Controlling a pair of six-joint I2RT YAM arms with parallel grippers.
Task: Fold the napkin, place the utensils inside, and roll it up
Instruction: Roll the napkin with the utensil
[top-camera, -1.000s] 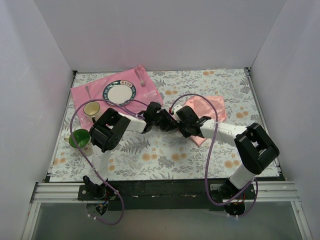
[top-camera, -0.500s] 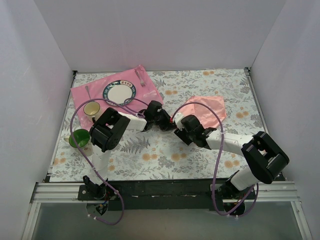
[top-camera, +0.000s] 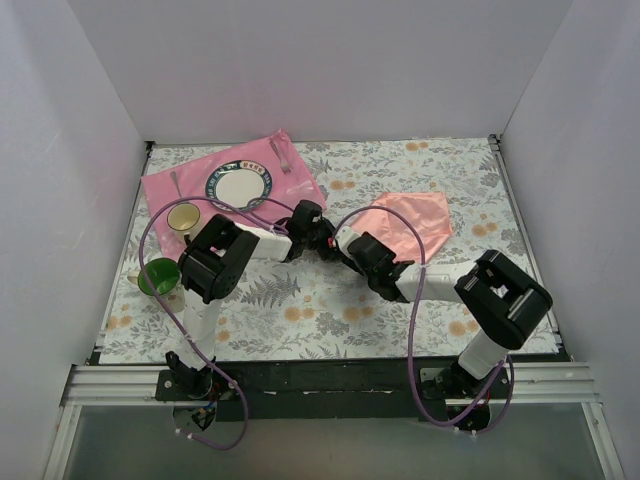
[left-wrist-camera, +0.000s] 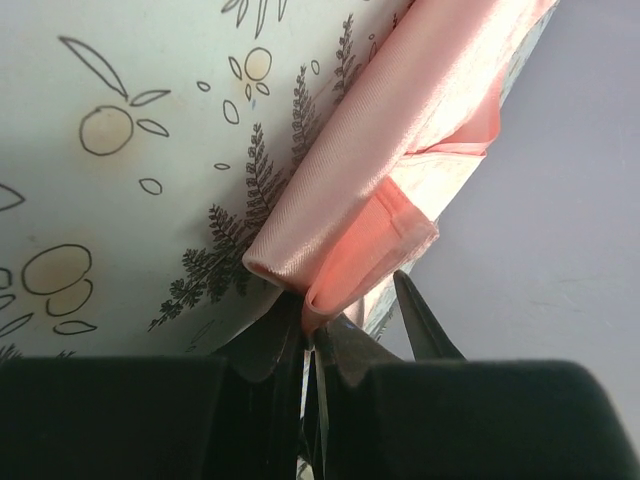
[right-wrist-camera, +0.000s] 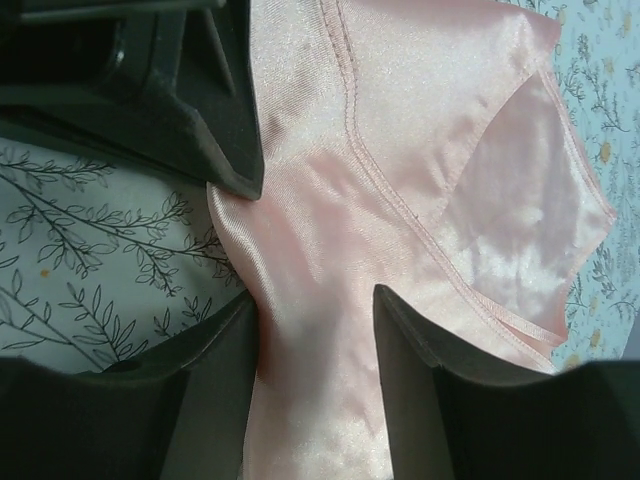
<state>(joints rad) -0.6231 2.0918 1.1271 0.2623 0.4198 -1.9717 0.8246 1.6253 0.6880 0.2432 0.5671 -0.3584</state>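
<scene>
Seen from above, the napkin (top-camera: 412, 220) lies right of the middle of the counter (top-camera: 300, 310), and both claws hide its near-left corner. Only the left wrist view shows the left claw (left-wrist-camera: 311, 318) closed tight on a folded corner. The right claw (right-wrist-camera: 315, 330) stands open, with cloth running between its fingers. Patterned counter shows between the napkin and the right wall (top-camera: 565, 150).

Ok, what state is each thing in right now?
napkin: partly folded, corner pinched
left gripper: shut on the napkin's corner
right gripper: open, astride the napkin
utensils: lying on the pink mat
plate: empty, on the mat
cream cup: upright
green cup: upright
</scene>
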